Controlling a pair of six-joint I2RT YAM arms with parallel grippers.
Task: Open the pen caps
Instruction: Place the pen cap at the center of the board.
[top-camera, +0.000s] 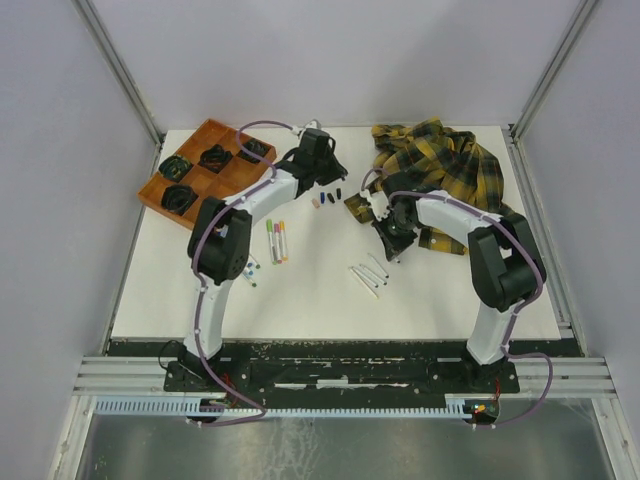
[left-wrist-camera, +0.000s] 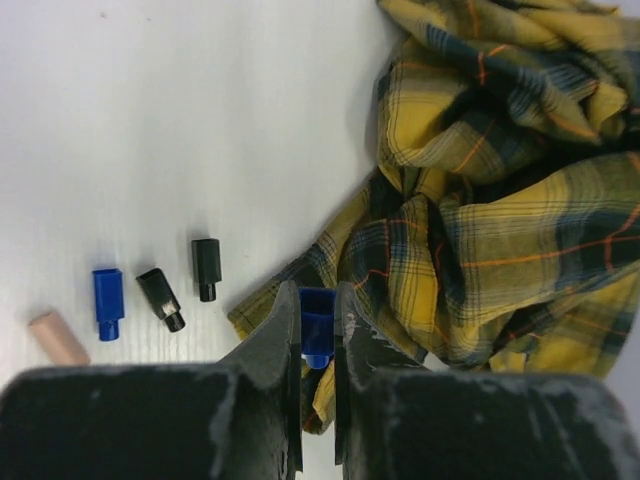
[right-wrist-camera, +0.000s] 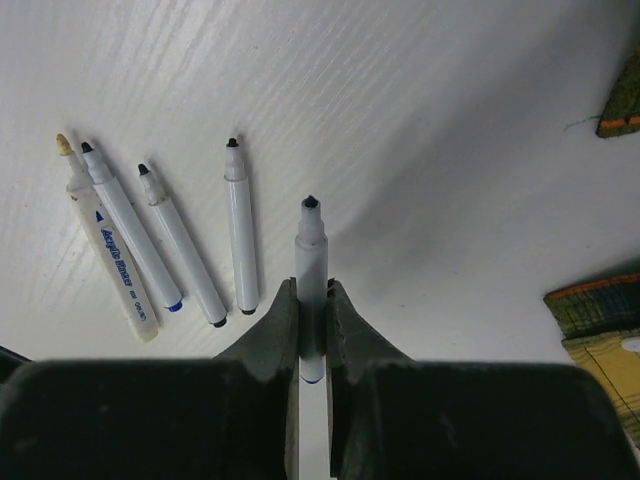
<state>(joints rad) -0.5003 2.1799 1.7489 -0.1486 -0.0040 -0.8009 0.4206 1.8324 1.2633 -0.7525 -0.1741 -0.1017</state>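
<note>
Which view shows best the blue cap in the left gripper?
The left wrist view: the blue cap is close up, clamped in the left gripper. From the top it is too small to tell; the right wrist view misses it.

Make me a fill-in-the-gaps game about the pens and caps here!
1. The left hand pinches a ____ cap.
2. The right hand holds a marker that has no ____.
3. Beside it, ____ more markers lie on the table.
4. Two of the loose caps are ____.

Missing words: blue, cap, four, black.
</note>
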